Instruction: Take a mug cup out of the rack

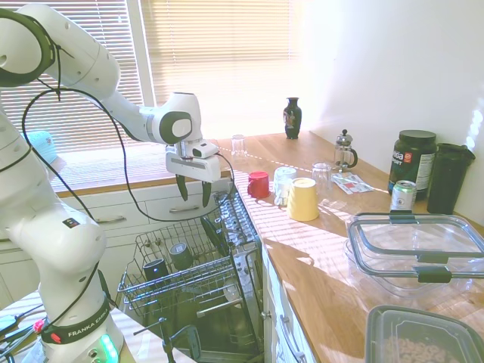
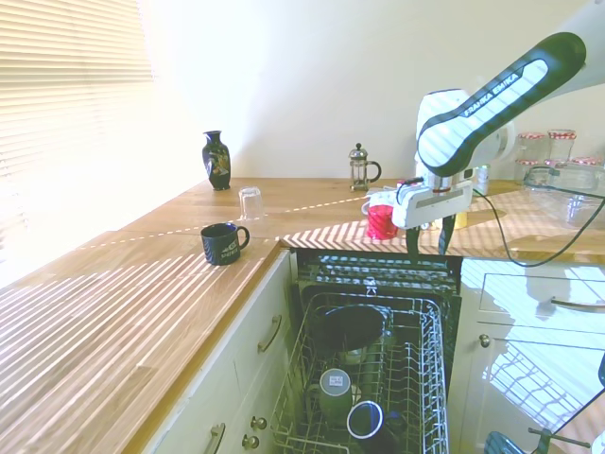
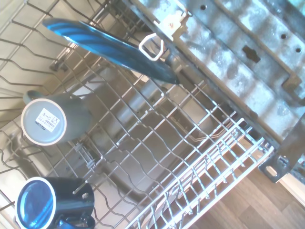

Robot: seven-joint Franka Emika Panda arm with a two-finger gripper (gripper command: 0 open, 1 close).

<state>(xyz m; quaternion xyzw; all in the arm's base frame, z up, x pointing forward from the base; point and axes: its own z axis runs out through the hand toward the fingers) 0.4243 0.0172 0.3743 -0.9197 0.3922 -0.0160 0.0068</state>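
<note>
The rack (image 1: 198,281) is pulled out of the open dishwasher, below the counter edge. A dull-grey mug cup (image 1: 181,255) lies among its tines; the second exterior view shows the mug cup (image 2: 333,389) with its base up, and the wrist view shows the mug cup (image 3: 55,119) with a sticker on its base. My gripper (image 1: 193,192) hangs open and empty well above the rack, over the end nearest the dishwasher, higher than the mug cup and apart from it. From the other side the gripper (image 2: 428,242) sits level with the counter top.
A near-black mug (image 3: 47,205) lies beside the grey one, and a dark plate (image 3: 114,47) stands further in. On the counter are a red cup (image 1: 258,184), a yellow cup (image 1: 303,199), glasses, a French press (image 1: 345,150), a black printed mug (image 2: 223,243) and plastic containers (image 1: 416,249).
</note>
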